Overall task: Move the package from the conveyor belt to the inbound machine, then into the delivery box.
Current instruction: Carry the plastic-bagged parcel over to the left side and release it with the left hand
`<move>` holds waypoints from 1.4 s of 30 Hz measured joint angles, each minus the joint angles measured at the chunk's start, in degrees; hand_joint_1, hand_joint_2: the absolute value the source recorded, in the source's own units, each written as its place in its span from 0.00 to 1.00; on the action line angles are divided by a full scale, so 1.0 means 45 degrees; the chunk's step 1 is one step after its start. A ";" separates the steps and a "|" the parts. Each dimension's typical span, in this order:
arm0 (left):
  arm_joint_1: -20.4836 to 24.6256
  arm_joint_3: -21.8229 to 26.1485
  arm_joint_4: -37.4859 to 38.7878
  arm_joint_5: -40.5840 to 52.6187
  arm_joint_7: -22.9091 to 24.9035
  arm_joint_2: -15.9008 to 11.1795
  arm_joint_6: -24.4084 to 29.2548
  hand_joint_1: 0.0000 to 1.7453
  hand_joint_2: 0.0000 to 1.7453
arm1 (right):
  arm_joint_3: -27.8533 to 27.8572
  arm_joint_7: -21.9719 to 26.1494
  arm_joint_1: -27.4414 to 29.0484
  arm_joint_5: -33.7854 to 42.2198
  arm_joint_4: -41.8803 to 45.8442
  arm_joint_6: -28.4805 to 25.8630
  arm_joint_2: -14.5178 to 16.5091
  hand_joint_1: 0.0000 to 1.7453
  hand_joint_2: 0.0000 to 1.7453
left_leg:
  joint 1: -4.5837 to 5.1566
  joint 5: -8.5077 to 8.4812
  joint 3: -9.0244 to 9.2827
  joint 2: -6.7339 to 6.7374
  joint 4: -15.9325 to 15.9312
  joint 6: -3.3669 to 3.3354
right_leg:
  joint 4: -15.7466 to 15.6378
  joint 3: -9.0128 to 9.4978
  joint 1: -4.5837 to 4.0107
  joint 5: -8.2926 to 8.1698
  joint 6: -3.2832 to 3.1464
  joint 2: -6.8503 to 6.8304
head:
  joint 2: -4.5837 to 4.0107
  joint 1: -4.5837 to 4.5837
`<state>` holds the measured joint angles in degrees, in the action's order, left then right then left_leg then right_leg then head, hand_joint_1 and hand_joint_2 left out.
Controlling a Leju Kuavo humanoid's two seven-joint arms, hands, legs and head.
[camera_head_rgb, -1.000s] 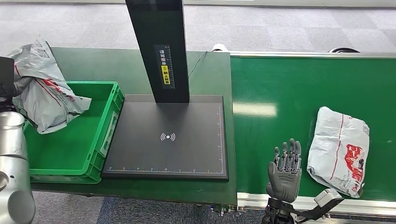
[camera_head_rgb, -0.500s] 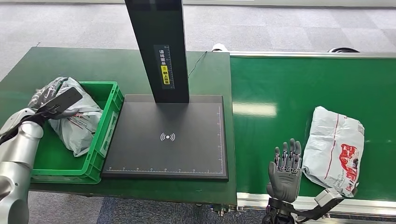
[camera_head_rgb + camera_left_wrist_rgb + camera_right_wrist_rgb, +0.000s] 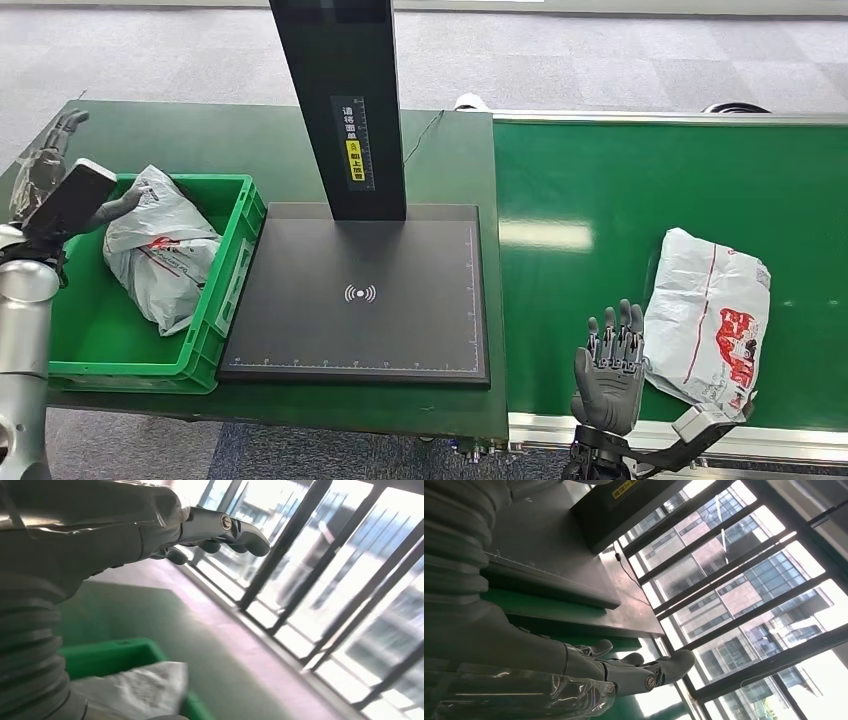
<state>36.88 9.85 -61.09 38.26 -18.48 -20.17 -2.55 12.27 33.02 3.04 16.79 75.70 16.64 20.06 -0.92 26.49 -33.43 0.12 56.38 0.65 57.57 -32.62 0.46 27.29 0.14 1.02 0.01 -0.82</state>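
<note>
1. A yellow-and-white label with small characters, too fine to read, is sitting on the black post (image 3: 340,100) of the scanner (image 3: 358,295); a white wireless mark is showing at the centre of its flat matte plate.
2. Two crinkled grey plastic bags are carrying red print that cannot be read.
3. One bag (image 3: 160,245) is lying in the green crate (image 3: 228,275), at 9 o'clock from the scanner.
4. The left hand (image 3: 45,180) is hanging just beside that bag, at its 9 o'clock, fingers spread and holding nothing.
5. The other bag (image 3: 708,320) is lying on the green belt (image 3: 640,190), at 3 o'clock from the scanner.
6. The right hand (image 3: 610,365) is standing upright, fingers straight and apart, empty, at the bag's 8 o'clock, just beside it.
</note>
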 joint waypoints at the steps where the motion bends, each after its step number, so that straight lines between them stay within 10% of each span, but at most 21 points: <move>1: -0.0341 0.0130 -0.0620 -0.1197 -0.0302 0.0301 0.0262 0.00 1.00 | -0.0006 0.0012 -0.0005 0.0002 -0.0019 -0.0057 0.0001 0.00 1.00 | 0.0002 0.0002 0.0000 0.0000 0.0000 -0.0001 | -0.0001 -0.0001 0.0003 0.0000 0.0001 0.0000 | -0.0001 -0.0001; 8: -0.3411 -0.0261 -0.4698 -0.6164 -0.1759 0.2522 0.1194 0.00 1.00 | -0.0055 0.0387 -0.0015 -0.0446 -0.0075 -0.1026 0.0001 0.00 1.00 | 0.0007 0.0020 -0.0001 -0.0001 0.0000 0.0002 | -0.0008 -0.0004 0.0008 0.0007 0.0004 0.0000 | -0.0001 0.0000; 15: -0.4468 -0.0773 -0.6049 -0.6530 -0.1887 0.3124 0.1532 0.00 1.00 | -0.0066 0.0419 -0.0015 -0.0515 -0.0075 -0.1149 0.0001 0.00 1.00 | -0.0003 0.0015 0.0012 -0.0005 -0.0001 0.0003 | -0.0007 0.0013 -0.0003 0.0006 0.0003 -0.0002 | -0.0002 -0.0002; 23: -0.5088 -0.1160 -0.6475 -0.6053 -0.1843 0.3538 0.1165 0.00 1.00 | -0.0141 0.0627 -0.0013 -0.1067 -0.0011 -0.1681 0.0001 0.00 1.00 | 0.0006 0.0017 0.0016 -0.0005 0.0000 0.0002 | -0.0007 0.0015 0.0007 0.0008 0.0006 -0.0002 | -0.0001 -0.0004; 42: -0.9167 -0.4991 -0.4335 -0.3937 -0.3049 0.6748 -0.0773 0.00 1.00 | -0.1178 0.0985 -0.0045 -0.4368 0.0339 -0.2818 0.0006 0.00 1.00 | 0.0035 0.0037 0.0014 -0.0015 -0.0001 -0.0020 | -0.0012 0.0016 0.0032 0.0022 0.0024 -0.0010 | -0.0001 -0.0002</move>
<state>-4.37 -12.61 -80.60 20.54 -32.20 10.20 -6.03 6.97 37.45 2.84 -2.87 77.23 3.96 20.09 -0.76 26.66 -33.37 0.05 56.38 0.56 57.52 -32.55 0.61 27.39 0.25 0.98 0.01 -0.83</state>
